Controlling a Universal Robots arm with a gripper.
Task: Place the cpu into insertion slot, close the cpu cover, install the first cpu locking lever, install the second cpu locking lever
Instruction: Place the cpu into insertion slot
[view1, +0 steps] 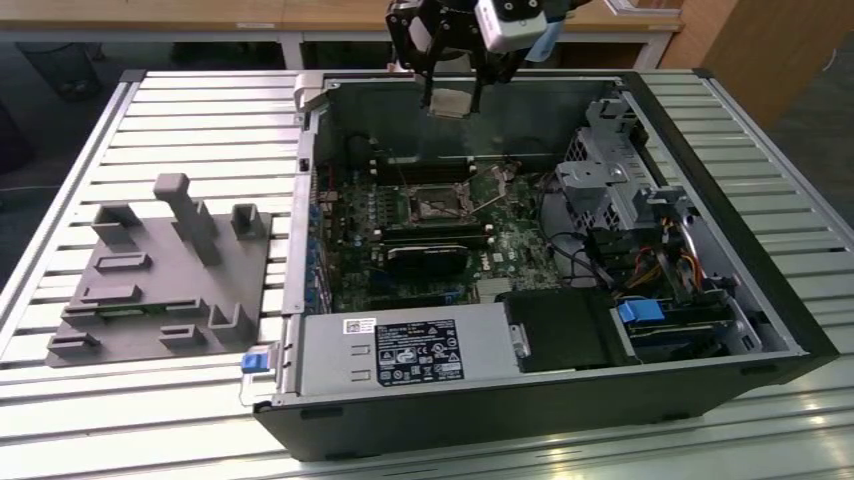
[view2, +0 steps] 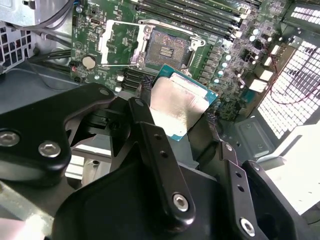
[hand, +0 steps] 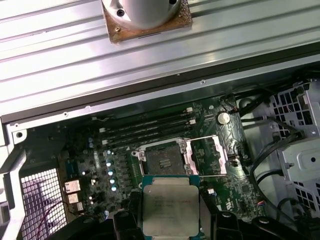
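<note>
Pinching the cpu, the gripper hangs clear of the insertion slot.

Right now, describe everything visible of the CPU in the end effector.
The small flat square chip with a silvery-grey metal lid has a green-edged base. The black fingers of the end effector clamp two opposite edges, lid facing both wrist cameras. It hangs over the open computer case, apart from the empty square socket, touching nothing else.
</note>
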